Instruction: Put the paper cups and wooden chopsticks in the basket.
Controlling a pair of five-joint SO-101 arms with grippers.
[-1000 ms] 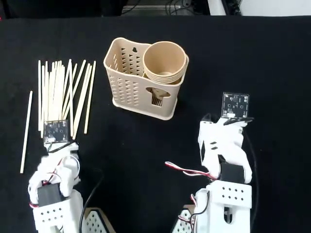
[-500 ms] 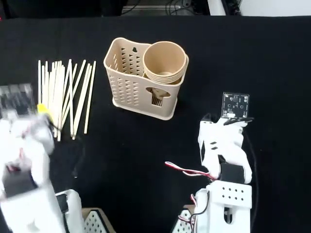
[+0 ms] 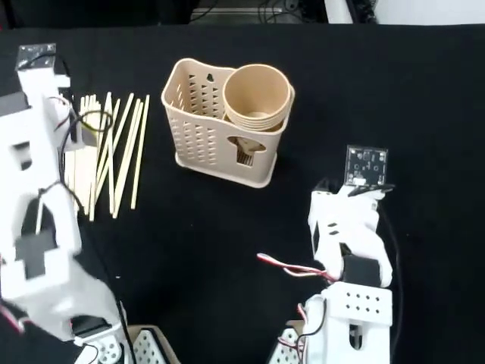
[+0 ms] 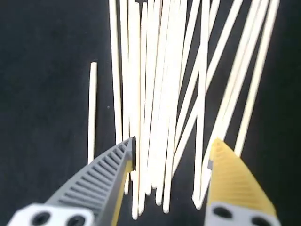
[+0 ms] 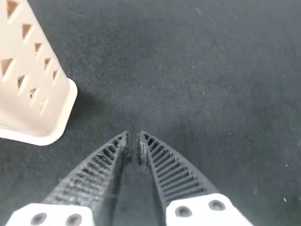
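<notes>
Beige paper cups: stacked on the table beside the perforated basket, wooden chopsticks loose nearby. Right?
No: the high view shows the stacked beige paper cups inside the beige perforated plastic basket, not beside it. The pale wooden chopsticks do lie loose on the black table.

A desk [image 3: 424, 91] covered by a black cloth [image 5: 211, 56] spans the high view; in the right wrist view the cloth looks grey and slightly fuzzy. Beyond the desk's far edge dark cables [image 3: 267, 10] lie tangled, and a white surface [image 3: 428, 10] sits past the far right corner
</notes>
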